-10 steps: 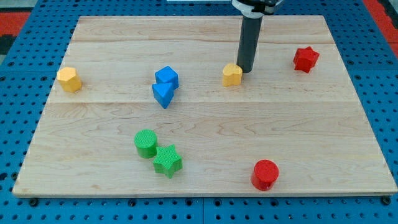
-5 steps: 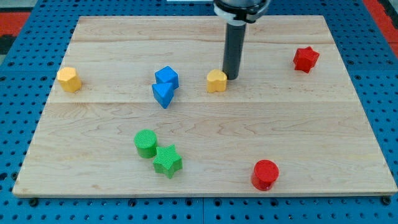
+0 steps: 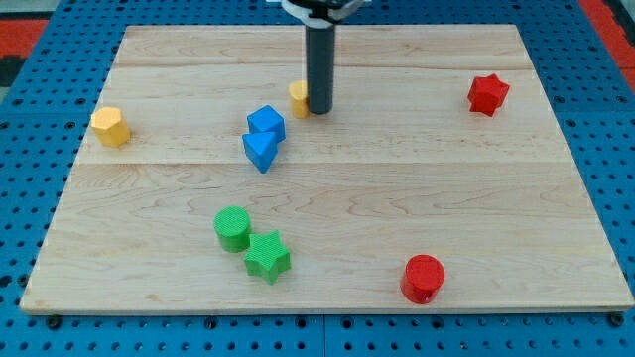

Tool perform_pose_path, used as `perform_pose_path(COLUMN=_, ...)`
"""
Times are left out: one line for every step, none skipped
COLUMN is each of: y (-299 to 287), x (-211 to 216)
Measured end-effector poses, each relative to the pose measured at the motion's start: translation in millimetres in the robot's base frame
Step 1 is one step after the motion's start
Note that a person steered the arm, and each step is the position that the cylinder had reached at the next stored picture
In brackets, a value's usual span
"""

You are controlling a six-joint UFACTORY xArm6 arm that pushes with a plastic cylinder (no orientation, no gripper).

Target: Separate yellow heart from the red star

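The yellow heart (image 3: 298, 97) lies on the wooden board, upper middle, partly hidden behind my rod. My tip (image 3: 317, 111) touches the heart's right side. The red star (image 3: 487, 94) sits far off at the view's upper right, well apart from the heart. The rod comes down from the view's top.
Two blue blocks, a cube-like one (image 3: 266, 124) and a triangular one (image 3: 259, 151), sit just below-left of the heart. A yellow hexagon block (image 3: 110, 127) is at the left. A green cylinder (image 3: 232, 228) and green star (image 3: 267, 256) lie lower left. A red cylinder (image 3: 423, 278) is lower right.
My tip and the yellow heart have slid to the view's left and slightly up, away from the red star and closer to the blue blocks. The other blocks have not moved.
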State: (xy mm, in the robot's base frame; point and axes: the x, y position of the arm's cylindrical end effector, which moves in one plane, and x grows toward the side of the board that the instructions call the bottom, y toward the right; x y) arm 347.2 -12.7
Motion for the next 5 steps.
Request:
perform_pose_path(y=-100.5, x=-0.5)
perform_pose_path(y=-38.9, x=-19.1)
perform_pose_path(y=13.3, x=-22.3)
perform_pose_path(y=4.7, x=-65.4)
perform_pose_path(y=-42.6, x=-72.9)
